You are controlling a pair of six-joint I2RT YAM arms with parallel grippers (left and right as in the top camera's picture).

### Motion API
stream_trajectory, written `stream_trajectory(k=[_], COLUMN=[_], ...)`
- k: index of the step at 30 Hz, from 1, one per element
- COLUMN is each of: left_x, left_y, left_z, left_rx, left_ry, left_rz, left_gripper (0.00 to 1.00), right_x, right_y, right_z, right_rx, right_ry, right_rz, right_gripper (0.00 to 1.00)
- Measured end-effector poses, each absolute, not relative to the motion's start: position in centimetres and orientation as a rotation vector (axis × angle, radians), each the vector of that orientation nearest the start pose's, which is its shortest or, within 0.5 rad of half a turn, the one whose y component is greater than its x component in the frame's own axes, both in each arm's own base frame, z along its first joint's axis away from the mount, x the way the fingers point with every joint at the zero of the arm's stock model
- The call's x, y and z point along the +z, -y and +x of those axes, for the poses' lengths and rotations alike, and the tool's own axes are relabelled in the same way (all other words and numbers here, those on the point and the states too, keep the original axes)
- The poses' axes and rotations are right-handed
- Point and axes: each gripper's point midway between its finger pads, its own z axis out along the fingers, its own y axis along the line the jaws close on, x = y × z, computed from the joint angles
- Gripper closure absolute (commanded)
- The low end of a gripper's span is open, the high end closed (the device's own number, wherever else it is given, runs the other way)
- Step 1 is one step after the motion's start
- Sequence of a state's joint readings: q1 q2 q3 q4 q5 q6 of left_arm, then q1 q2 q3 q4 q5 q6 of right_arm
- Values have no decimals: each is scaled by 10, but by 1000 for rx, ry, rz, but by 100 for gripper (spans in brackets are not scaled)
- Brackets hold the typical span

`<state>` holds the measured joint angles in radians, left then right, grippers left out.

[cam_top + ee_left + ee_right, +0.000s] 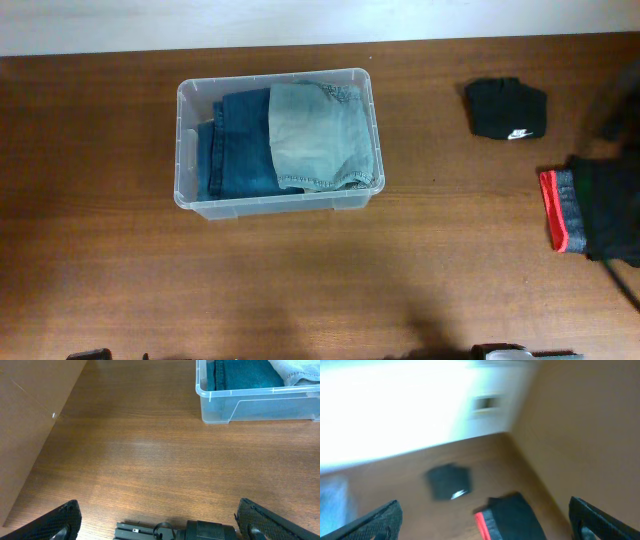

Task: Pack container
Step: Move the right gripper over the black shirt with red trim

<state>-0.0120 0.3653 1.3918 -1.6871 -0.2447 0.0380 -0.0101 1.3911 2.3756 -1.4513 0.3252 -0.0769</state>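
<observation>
Left gripper [159, 519] gapes wide and empty, container [250, 405] with jeans [240, 375] ahead to its right. Right gripper [487, 519], equally wide, holds nothing; two black garments [449, 481] lie ahead

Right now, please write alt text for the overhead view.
A clear container on a wooden table holds dark blue jeans and a lighter denim garment. A black garment and a red-banded dark garment lie outside, at image right.

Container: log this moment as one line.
container: jeans inside | black garment: on table | left gripper: open | right gripper: open
</observation>
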Motion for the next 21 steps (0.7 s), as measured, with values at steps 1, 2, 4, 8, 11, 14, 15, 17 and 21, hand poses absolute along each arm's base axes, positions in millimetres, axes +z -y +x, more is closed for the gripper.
stream_trajectory(k=[1, 2, 4, 8, 11, 14, 15, 17, 21], left_x=[301, 301, 301, 301, 301, 301, 301, 301, 301], left_y=[-41, -41, -41, -41, -41, -41, -41, -41, -41], left_z=[40, 40, 40, 40, 40, 40, 40, 40, 40], left_rx=[287, 287, 287, 287, 287, 287, 287, 287, 287], left_ry=[-2222, -2222, -2222, -2222, -2222, -2222, -2222, -2222, -2222], left_rz=[-78, -78, -78, -78, -78, -78, -78, -78, -78], left_gripper=[1, 1, 1, 1, 1, 1, 0, 1, 0], right_x=[500, 496, 490, 487, 485, 485, 485, 485, 485], right_y=[46, 33, 16, -2, -8, -11, -12, -12, -3], right_z=[276, 283, 293, 309, 312, 311, 311, 311, 312], right_rx=[-360, -331, -287, -235, -213, -190, -180, -156, -107], right_ry=[-2048, -2064, -2071, -2048, -2043, -2039, -2041, -2047, -2071], right_rz=[28, -88, -244, -405, -456, -457, -447, -411, -269], right_gripper=[1, 1, 1, 1, 1, 1, 2, 1, 1])
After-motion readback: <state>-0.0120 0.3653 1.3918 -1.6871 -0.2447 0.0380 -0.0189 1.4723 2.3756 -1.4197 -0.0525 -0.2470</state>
